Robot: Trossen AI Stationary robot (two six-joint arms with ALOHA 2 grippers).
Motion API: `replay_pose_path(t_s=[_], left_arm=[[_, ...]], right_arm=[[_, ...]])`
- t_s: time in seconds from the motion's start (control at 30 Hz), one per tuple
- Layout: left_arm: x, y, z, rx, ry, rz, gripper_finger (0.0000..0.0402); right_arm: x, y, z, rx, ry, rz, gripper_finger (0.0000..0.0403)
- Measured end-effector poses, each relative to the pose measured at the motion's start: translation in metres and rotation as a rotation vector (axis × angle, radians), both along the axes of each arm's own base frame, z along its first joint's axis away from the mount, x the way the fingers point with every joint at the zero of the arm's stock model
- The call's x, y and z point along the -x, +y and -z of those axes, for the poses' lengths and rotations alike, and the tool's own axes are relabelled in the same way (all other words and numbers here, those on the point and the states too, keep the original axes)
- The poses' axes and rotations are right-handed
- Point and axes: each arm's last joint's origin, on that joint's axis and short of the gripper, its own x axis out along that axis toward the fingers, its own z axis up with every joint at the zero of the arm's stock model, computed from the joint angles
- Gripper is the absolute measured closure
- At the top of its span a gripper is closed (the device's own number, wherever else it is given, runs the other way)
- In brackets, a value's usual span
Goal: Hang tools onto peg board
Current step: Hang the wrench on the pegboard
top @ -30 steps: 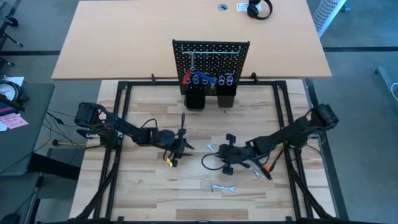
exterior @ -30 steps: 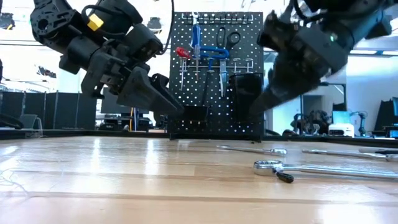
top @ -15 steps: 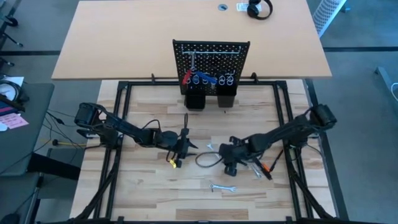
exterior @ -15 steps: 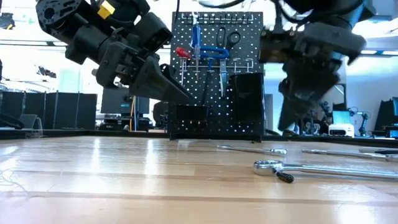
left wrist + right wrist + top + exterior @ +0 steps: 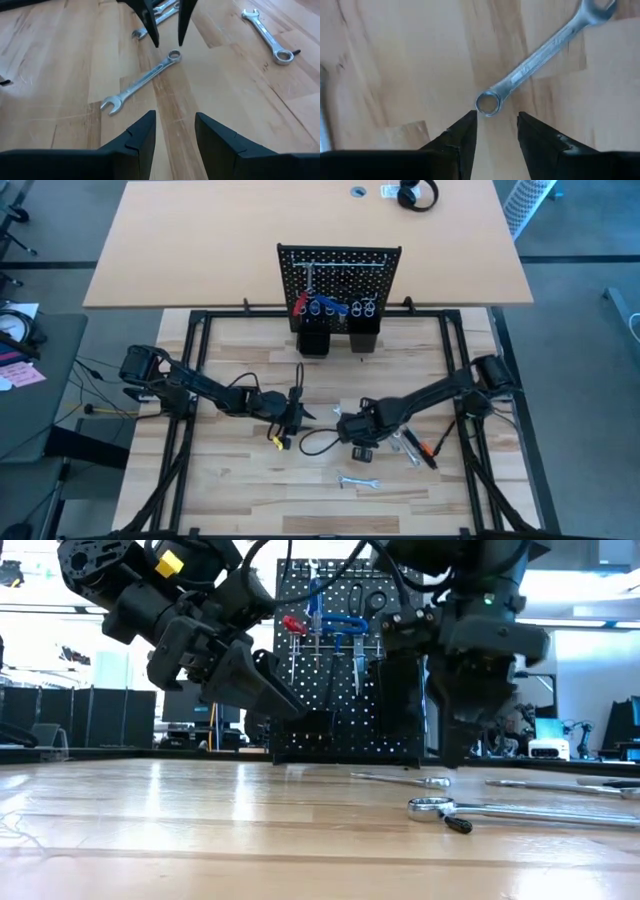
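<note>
Nearest in the low view, a wrench (image 5: 520, 809) lies flat on the table (image 5: 200, 840). Mid-table, the right gripper (image 5: 495, 131) hangs just over the ring end of another wrench (image 5: 540, 55), jaws apart, nothing held. Left gripper (image 5: 174, 131) hovers just beside it, jaws apart too, empty. More wrenches (image 5: 408, 448) lie near the right arm. Farthest, the peg board (image 5: 338, 270) stands upright with tools (image 5: 330, 622) already hung.

Even, bright overhead light; shadows stay soft. In the low view the surface (image 5: 200, 830) shines with glare, windows behind blow out white, and near arms blur slightly.
</note>
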Motion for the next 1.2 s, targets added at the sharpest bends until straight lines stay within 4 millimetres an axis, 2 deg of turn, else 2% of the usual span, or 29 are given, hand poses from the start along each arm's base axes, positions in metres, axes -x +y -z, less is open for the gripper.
replay_pose_path(t_s=[0.17,0.47,0.63,0.73,0.87,0.9,1.2], left_arm=[[0.000,0.000,0.000,0.000,0.001,0.000,0.0272],[0.000,0.000,0.000,0.003,0.003,-0.001,0.0272],[0.000,0.000,0.000,0.004,0.003,-0.001,0.0272],[0.000,0.000,0.000,0.005,0.002,0.000,0.0272],[0.000,0.000,0.001,0.007,0.009,-0.002,0.0272],[0.001,0.000,0.001,0.007,0.012,-0.002,0.0272],[0.002,0.001,0.003,-0.013,0.039,-0.053,0.0272]], right_arm=[[-0.002,-0.007,-0.004,-0.008,-0.018,0.034,0.0255],[-0.012,-0.010,0.030,-0.046,0.066,0.041,0.0255],[-0.013,-0.010,0.042,-0.047,0.104,0.027,0.0260],[-0.014,-0.007,0.047,-0.041,0.111,-0.007,0.0291],[-0.014,-0.001,0.047,-0.032,0.095,-0.035,0.0374],[-0.013,0.001,0.046,-0.013,0.088,-0.041,0.0384],[0.001,0.031,0.022,0.184,-0.044,-0.069,0.0399]])
